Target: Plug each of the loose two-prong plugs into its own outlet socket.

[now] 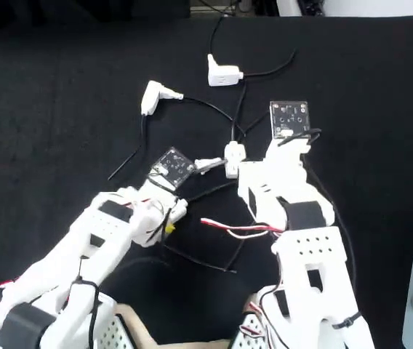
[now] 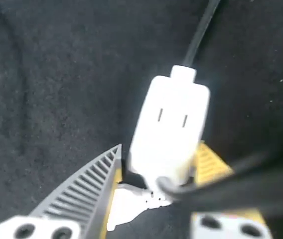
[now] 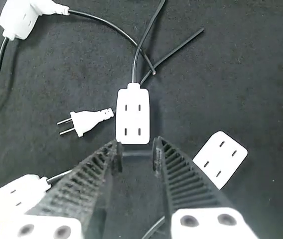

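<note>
— White single socket (image 2: pixel 174 114), between the left gripper's closing fingers, not yet gripped, slotted face showing, cord leading off beyond the tips. Fit to receive a plug?
— Seemingly. Squeeze on the flanks only, never over the slots, and hold level with the desk (image 1: pixel 61 87).
— Next along: loose plug (image 3: pixel 84 123), flat on the desk, just ahead of the right gripper (image 3: pixel 135 145) on the side toward the left arm, prongs turned away from the four-slot block (image 3: pixel 131 117).
— Right gripper mostly closed, gripping nothing, one tip at each side of that block's near end. Open, then close across the narrow sides, low down, leaving all four slots bare. Mind the black cords (image 3: pixel 148 65) crossing beyond the tips; avoid dragging them.
— Further over, on the gripper's outer side: second flat socket (image 3: pixel 220 158), apart from the fingers, untouched.
— Leave for later. Square prongs to slots before pushing; likely to skid or jam if tilted.
— Any brand, label or lettering?
— None legible on any white housing; slots and nothing else.
</note>
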Motion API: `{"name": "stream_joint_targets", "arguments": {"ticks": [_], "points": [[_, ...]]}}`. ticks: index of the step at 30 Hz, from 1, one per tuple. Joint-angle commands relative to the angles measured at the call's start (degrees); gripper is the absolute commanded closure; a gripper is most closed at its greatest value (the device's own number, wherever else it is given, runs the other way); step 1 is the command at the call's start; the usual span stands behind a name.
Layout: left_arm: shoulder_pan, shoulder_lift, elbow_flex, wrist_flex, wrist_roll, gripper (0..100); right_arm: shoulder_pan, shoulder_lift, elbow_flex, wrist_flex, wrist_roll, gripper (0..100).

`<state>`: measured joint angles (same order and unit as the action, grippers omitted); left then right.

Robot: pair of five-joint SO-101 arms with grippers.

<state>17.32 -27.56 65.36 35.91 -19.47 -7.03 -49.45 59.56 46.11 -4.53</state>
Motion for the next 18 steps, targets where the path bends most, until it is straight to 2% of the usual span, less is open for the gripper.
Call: {"name": "stream_joint_targets", "arguments": {"ticks": [1,3,6,12,15,18], "points": [[0.48,-0.53,-4.35,-1.14,-0.70,92,0.62,-0.66,-0.40,-1.32,-0.09,89.5],[0.48,-2.29,-4.09,-1.05,-0.70,98,0.62,-0.66,-0.22,-1.41,-0.09,89.5],[0.48,-5.98,-3.82,0.18,-0.70,97,0.70,-0.66,-0.22,-1.41,-0.09,89.5],[0.40,-16.53,-6.64,8.44,-0.53,97,1.76,-0.66,-0.22,-1.41,-0.09,89.5],[-2.24,-21.27,-8.22,9.76,-0.35,97,3.60,-0.66,-0.57,-1.41,-0.09,89.5],[-6.02,-23.74,-9.36,7.56,-0.35,97,4.04,-0.66,-0.66,-1.41,-0.09,89.5]]}}
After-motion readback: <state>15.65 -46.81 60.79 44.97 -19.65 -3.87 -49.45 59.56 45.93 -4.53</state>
